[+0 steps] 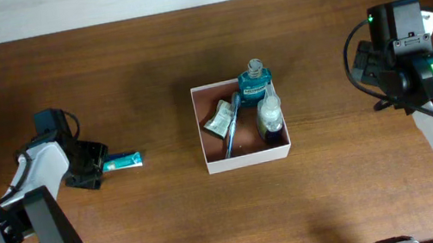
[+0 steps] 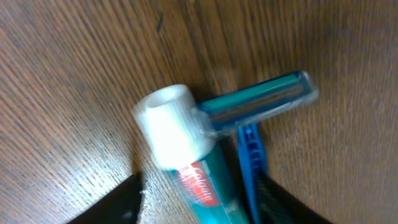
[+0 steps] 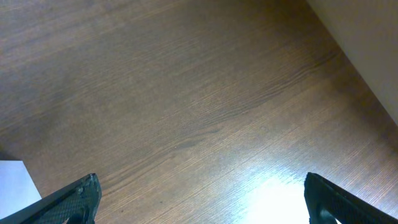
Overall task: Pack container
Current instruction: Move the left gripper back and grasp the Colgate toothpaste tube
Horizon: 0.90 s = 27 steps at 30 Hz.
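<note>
Two things lie between the fingers [image 2: 118, 202] of the left gripper [image 2: 199, 208], Ana: the toothpaste tube [image 2: 200, 183] and a blue razor [image 2: 261, 102] tucked against its far side. Which one do we take?

The tube, Ben. The jaws stand apart on either side of it, and a sliver of table [image 2: 74, 74] shows between the near finger and the tube, so I judge nothing is clamped yet. The razor handle looks to be touching the other finger, which is the worry.

So closing now might pinch both?

Likely, and the razor could then drop on the way over. I would centre on the tube body just behind the white cap [image 2: 171, 124], close slowly, and lift a little to check the razor is left on the table.

And where does it go?

Into the container [image 1: 249, 159], mid-table and well to the right of this arm. A teal bottle [image 1: 255, 83], a clear bottle [image 1: 269, 117] and a packet [image 1: 220, 121] are spread over both its halves, so lay the tube flat where there is room.

The right gripper [image 3: 199, 202]?

Wide open over bare table, holding nothing.
</note>
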Motion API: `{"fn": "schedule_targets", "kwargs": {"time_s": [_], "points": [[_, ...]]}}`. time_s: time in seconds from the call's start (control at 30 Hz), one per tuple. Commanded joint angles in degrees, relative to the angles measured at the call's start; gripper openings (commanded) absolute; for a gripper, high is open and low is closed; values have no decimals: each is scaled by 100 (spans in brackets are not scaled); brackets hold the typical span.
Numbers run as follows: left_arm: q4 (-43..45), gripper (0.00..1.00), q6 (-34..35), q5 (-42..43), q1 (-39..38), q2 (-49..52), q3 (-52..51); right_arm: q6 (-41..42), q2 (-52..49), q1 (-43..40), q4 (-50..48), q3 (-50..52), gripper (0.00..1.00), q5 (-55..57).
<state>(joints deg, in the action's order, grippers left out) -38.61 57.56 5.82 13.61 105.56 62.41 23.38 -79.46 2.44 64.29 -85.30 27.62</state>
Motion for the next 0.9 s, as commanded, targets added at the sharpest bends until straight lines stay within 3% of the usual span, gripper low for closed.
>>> {"fn": "schedule_targets", "kwargs": {"time_s": [0.0,0.27,0.43,0.67,0.87], "points": [[-136,49,-197,146,44,125,-63,4,-2,-26,-15,-52,99,94],[-15,49,-767,730,44,125,-61,4,-2,-26,-15,-52,99,92],[470,49,-1552,1047,44,125,-61,4,-2,-26,-15,-52,99,94],[881,40,-2035,1021,44,125,-61,4,-2,-26,-17,-52,99,94],[1207,40,-3071,968,31,125,-61,4,-2,-26,-15,-52,99,92]]}}
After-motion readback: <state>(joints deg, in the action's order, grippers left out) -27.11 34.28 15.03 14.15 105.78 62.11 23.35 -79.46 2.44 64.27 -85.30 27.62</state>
